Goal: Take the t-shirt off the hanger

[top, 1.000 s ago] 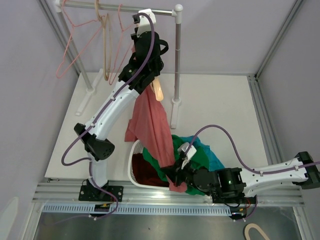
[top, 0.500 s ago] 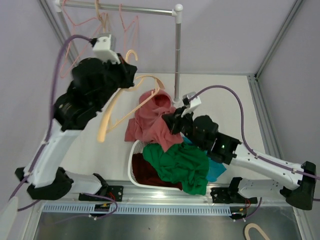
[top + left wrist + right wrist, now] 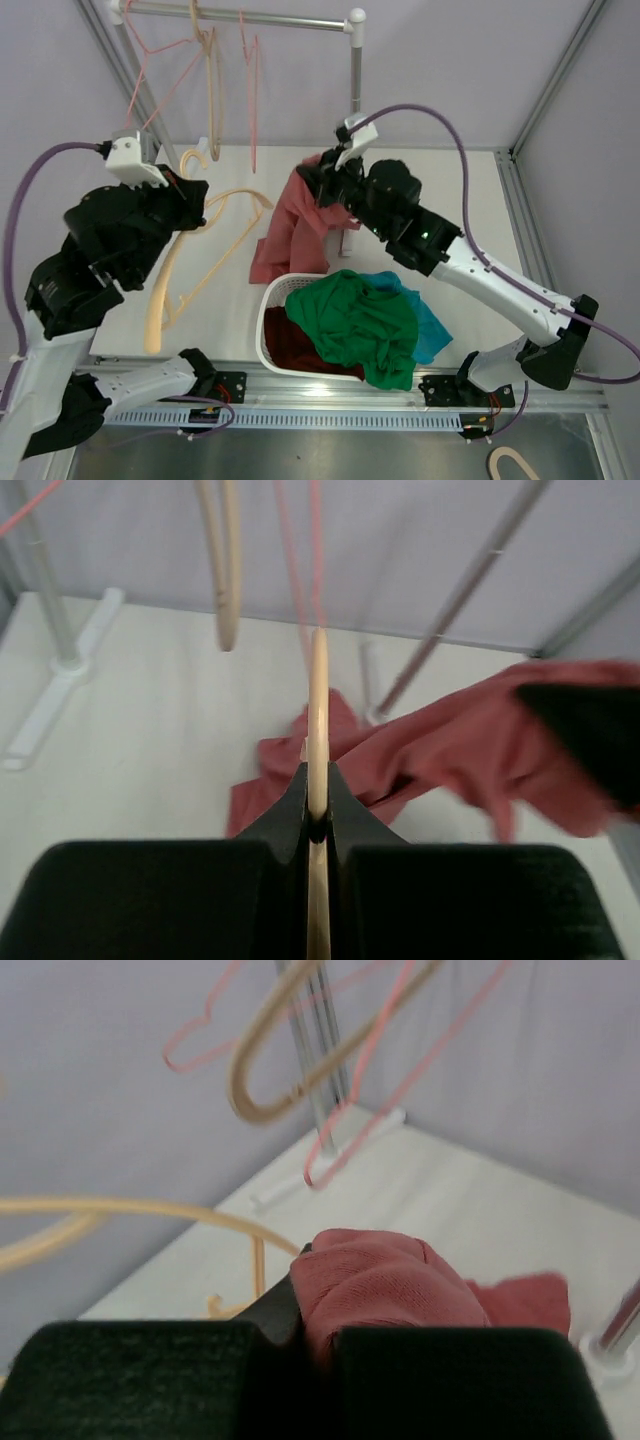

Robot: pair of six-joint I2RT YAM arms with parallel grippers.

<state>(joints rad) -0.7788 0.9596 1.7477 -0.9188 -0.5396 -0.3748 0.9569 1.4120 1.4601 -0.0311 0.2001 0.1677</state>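
Salmon-red cloth is what I look for first. From the top camera, the t-shirt point(image 3: 292, 228) hangs from my right gripper point(image 3: 318, 182), which is clamped on its bunched upper end above the table point(image 3: 430, 195). The rest drapes down, and its lower edge lies just beside the white basket point(image 3: 262, 318). That basket holds a green garment point(image 3: 350, 318) and a blue one point(image 3: 432, 325). My left gripper point(image 3: 197, 200) is closed on the tan hanger point(image 3: 205, 245), which shows bare along its length. Its right tip ends close to the shirt's left edge, and I cannot tell whether they touch. Pink hangers point(image 3: 250, 90) hang from the rail point(image 3: 250, 16) at the back.

On the left wrist camera, the jaws are pinched tight on the hanger's thin edge, which runs straight up the middle. Beyond it the shirt stretches rightward to a dark, blurred shape.

On the right wrist camera, the fingers are closed on a rounded fold of the shirt. The tan hanger curves across the left side of the view.
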